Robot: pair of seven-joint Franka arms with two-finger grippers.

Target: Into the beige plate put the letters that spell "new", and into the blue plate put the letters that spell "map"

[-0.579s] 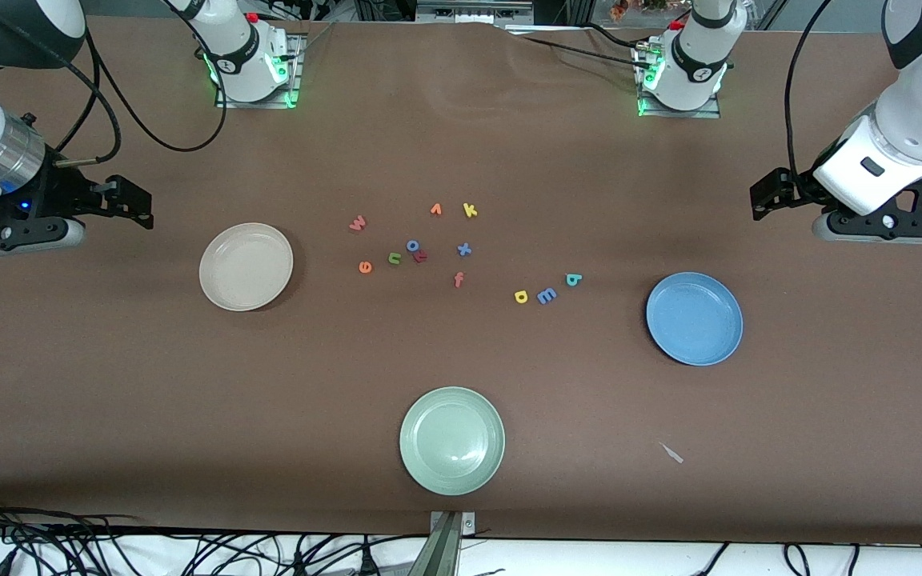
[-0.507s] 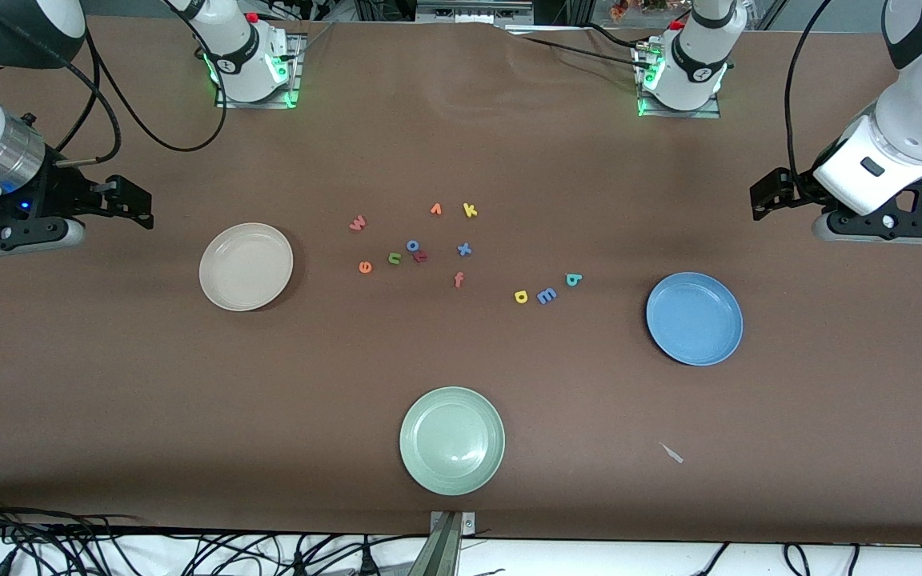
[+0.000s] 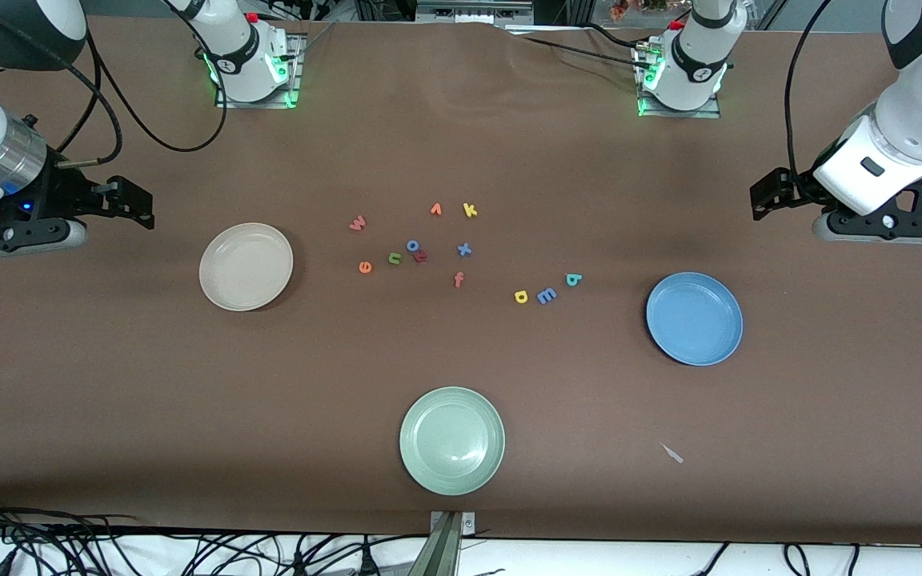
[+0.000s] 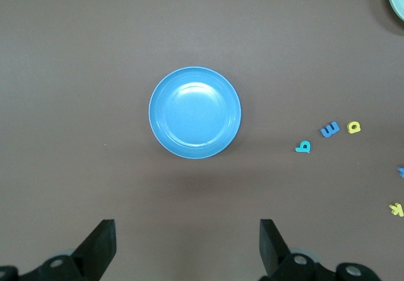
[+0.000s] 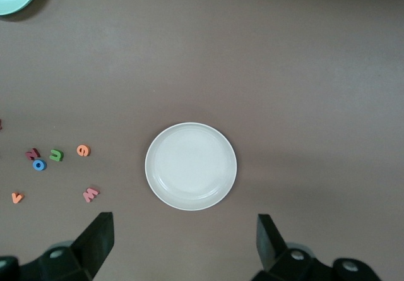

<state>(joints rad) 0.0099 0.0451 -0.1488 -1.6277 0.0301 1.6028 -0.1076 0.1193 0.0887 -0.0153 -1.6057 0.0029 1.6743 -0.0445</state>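
On the brown tabletop (image 3: 109,384) in front of you, nearest the front camera, sits a pale green plate (image 3: 451,440), empty. Next back: the blue plate (image 3: 694,318) toward the left arm's end and the beige plate (image 3: 246,266) toward the right arm's end, both empty. Between them, your "map" set lies in a short row: yellow "a" (image 3: 520,297), blue "m" (image 3: 546,295), teal "p" (image 3: 574,279). Farther on, your "new" set: orange "e" (image 3: 365,266), olive "n" (image 3: 394,258), salmon "w" (image 3: 358,223), among a salmon "f" (image 3: 458,279), blue "x" (image 3: 464,250), orange "v" (image 3: 435,210) and yellow "k" (image 3: 470,210). Left gripper (image 4: 185,246) waits above the tabletop by the blue plate, fingers apart, holding nothing; right gripper (image 5: 183,243) likewise by the beige plate.
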